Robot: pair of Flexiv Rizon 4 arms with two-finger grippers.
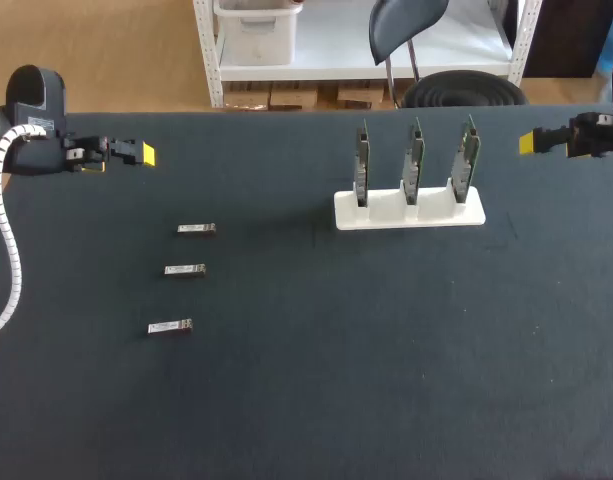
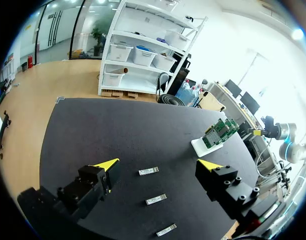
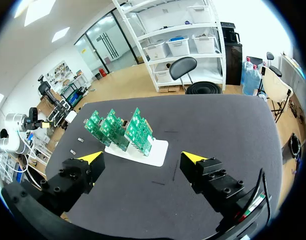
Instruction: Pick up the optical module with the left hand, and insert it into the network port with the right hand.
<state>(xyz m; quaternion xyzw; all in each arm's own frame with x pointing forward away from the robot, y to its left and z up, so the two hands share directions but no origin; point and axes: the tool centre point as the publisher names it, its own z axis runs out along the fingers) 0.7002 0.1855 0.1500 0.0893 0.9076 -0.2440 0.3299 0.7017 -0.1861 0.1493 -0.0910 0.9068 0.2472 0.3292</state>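
Note:
Three small silver optical modules lie in a column on the black table's left half: far (image 1: 197,229), middle (image 1: 185,269) and near (image 1: 171,326). In the left wrist view they lie ahead of and under my open left gripper (image 2: 158,164): the far module (image 2: 148,171), middle module (image 2: 156,199) and near module (image 2: 166,230). That gripper (image 1: 124,156) hovers at the table's far left, empty. Three green network cards (image 1: 414,160) stand upright in a white stand (image 1: 409,210). My right gripper (image 1: 531,142) hangs open and empty at the far right, with the cards (image 3: 120,130) ahead of it.
The black mat (image 1: 366,360) covers the whole table. The white stand's base (image 3: 155,150) sits near the table's far edge, right of the middle. My left arm's white cable hose (image 1: 8,250) hangs along the left edge.

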